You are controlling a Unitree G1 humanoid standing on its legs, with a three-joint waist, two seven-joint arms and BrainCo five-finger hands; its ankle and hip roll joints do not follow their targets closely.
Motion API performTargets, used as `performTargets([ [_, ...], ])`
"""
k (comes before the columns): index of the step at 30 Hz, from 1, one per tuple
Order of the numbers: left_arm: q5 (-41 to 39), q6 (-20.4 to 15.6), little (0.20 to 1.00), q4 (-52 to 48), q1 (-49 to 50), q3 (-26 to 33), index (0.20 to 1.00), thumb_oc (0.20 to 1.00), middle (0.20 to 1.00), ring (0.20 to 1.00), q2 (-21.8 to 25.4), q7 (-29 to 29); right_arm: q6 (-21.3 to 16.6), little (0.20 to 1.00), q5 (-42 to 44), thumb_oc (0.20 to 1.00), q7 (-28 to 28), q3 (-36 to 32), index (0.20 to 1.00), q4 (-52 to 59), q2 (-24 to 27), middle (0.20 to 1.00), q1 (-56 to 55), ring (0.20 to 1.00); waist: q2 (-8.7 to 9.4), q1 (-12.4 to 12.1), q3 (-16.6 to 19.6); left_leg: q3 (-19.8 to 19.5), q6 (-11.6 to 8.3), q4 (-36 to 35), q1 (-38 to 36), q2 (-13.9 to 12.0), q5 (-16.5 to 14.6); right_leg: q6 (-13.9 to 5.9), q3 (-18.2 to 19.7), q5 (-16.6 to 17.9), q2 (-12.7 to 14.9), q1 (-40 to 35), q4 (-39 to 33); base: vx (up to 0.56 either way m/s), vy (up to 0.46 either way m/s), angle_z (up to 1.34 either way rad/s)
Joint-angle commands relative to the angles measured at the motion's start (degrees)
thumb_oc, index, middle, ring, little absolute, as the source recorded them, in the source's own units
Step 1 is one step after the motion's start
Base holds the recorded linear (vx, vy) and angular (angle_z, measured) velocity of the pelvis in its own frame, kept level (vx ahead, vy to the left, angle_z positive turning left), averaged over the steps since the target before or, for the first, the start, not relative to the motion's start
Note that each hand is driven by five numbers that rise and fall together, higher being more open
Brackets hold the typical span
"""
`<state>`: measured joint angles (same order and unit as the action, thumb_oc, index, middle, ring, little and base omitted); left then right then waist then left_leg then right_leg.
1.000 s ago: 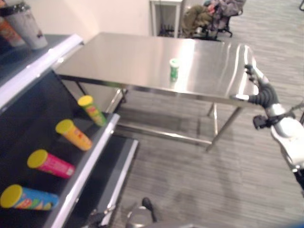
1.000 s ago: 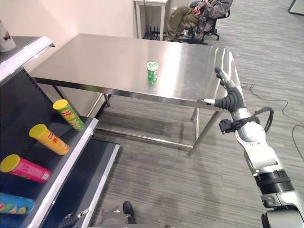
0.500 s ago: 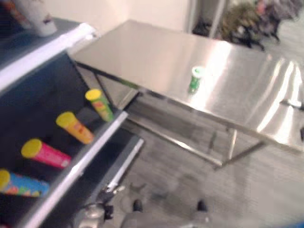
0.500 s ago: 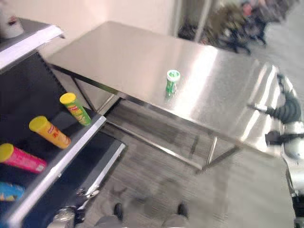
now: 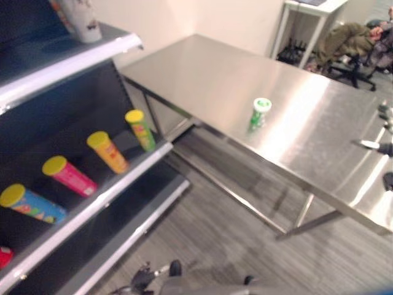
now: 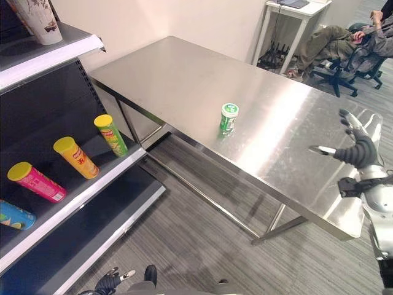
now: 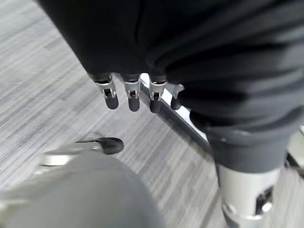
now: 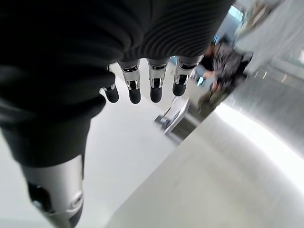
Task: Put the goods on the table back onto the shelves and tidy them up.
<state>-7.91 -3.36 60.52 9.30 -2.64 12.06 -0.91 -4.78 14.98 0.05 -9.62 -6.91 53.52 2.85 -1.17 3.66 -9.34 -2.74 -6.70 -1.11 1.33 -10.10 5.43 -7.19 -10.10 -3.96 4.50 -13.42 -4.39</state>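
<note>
Right eye view: a small green canister (image 6: 228, 118) with a white lid is seen upright near the middle of the steel table (image 6: 184, 80), at frame centre. The right hand (image 6: 355, 147) is held at the right edge over the table, fingers spread, gripping nothing. Tube cans (image 6: 77, 157) lie on the shelf (image 6: 92, 187) at lower left. The left hand (image 7: 137, 92) is shown with relaxed fingers, empty

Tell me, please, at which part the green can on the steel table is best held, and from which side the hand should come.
Grip the green can round its middle, below the white lid. It stands upright and alone on the table, so a sideways wrap fits. The right hand, open above the table, is probably the better choice, coming from the can's right.
</note>
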Motion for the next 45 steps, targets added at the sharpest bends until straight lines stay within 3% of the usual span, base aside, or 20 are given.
performTargets([
  [1,-0.6,0.0,1.0,-0.8,-2.5,-0.9,1.0,1.0,1.0,1.0,4.3,0.3,-1.6,1.0,3.1,1.0,-0.6,1.4,1.0,-1.0,0.8,1.0,7.0,1.0,4.05,-1.4,0.6,14.5,-2.75,10.4,-4.8,-7.4,-1.0,0.19,-0.8,-0.7,0.2,6.0,0.9,-0.04,-0.248,0.96],
  [2,0.1,0.6,1.0,-1.2,-2.6,-1.8,1.0,1.0,1.0,1.0,4.6,1.0,-0.6,1.0,1.7,1.0,-0.9,1.5,1.0,-2.2,1.0,1.0,6.8,1.0,3.81,-1.3,0.7,21.0,-2.24,12.8,-2.9,-7.3,-1.2,0.91,-2.9,-1.7,-0.2,5.4,1.4,0.02,-0.233,1.19],
  [4,1.5,0.9,1.0,-0.7,-2.1,-2.1,1.0,1.0,1.0,1.0,5.0,1.1,-0.2,1.0,-0.4,1.0,-1.3,1.0,1.0,-3.6,1.1,1.0,6.0,1.0,2.64,-0.8,0.7,25.7,-3.37,12.0,-3.0,-7.8,-1.8,0.79,-5.5,-3.3,-0.7,4.1,2.1,0.06,-0.093,1.13],
  [7,1.7,1.4,1.0,-0.4,-1.4,-2.7,1.0,1.0,1.0,1.0,4.8,1.9,0.5,1.0,-1.9,1.0,-1.9,1.7,1.0,-5.5,1.5,1.0,7.2,1.0,1.59,-0.9,0.7,25.2,-4.22,9.2,-4.2,-7.2,-1.7,0.9,-6.8,-4.0,-0.5,3.4,2.8,0.01,0.01,0.86],
  [10,2.2,1.3,1.0,0.7,-1.5,-3.4,1.0,1.0,1.0,1.0,5.0,1.8,0.9,1.0,-2.7,1.0,-2.6,3.4,1.0,-10.3,2.5,1.0,10.6,1.0,0.86,-1.0,1.0,24.8,-5.49,7.2,-5.4,-7.3,0.9,0.93,-9.0,-4.2,-0.1,2.7,2.8,0.01,-0.007,0.7],
  [11,2.2,1.3,1.0,0.8,-1.4,-3.4,1.0,1.0,1.0,1.0,4.9,1.7,1.1,1.0,-2.7,1.0,-2.8,4.1,1.0,-11.5,2.6,1.0,11.8,1.0,0.66,-1.0,1.0,25.3,-4.94,6.4,-5.1,-7.3,2.3,1.25,-9.7,-3.3,-0.1,3.1,2.7,-0.01,-0.02,0.49],
  [21,-0.1,0.6,1.0,0.3,-0.6,-4.8,1.0,1.0,1.0,1.0,4.5,0.7,1.9,1.0,-7.9,1.0,-5.6,14.3,1.0,-24.7,3.3,1.0,26.5,1.0,-0.46,-2.4,1.3,24.1,-6.17,5.1,-4.9,-7.3,6.6,1.51,-11.1,-3.2,-0.3,2.5,1.9,0.01,-0.012,0.16],
  [32,-0.4,0.2,1.0,0.8,-0.1,-5.3,1.0,1.0,1.0,1.0,3.8,-0.3,2.9,1.0,-13.7,1.0,-7.4,20.8,1.0,-34.3,2.8,1.0,36.2,1.0,-1.59,-2.9,1.3,23.1,-6.79,4.8,-4.8,-7.3,9.4,1.81,-11.7,-3.5,-0.7,1.8,1.5,0.01,-0.001,0.02],
  [45,-0.2,0.1,1.0,2.9,-0.8,-5.5,1.0,1.0,1.0,1.0,3.5,-0.5,4.1,1.0,-13.0,1.0,-5.1,25.4,1.0,-43.1,-2.0,1.0,40.8,1.0,-2.37,-2.6,1.1,22.9,-7.38,4.7,-5.2,-7.3,10.9,2.06,-11.3,-3.6,-1.1,1.2,0.8,0.0,-0.001,0.0],
])
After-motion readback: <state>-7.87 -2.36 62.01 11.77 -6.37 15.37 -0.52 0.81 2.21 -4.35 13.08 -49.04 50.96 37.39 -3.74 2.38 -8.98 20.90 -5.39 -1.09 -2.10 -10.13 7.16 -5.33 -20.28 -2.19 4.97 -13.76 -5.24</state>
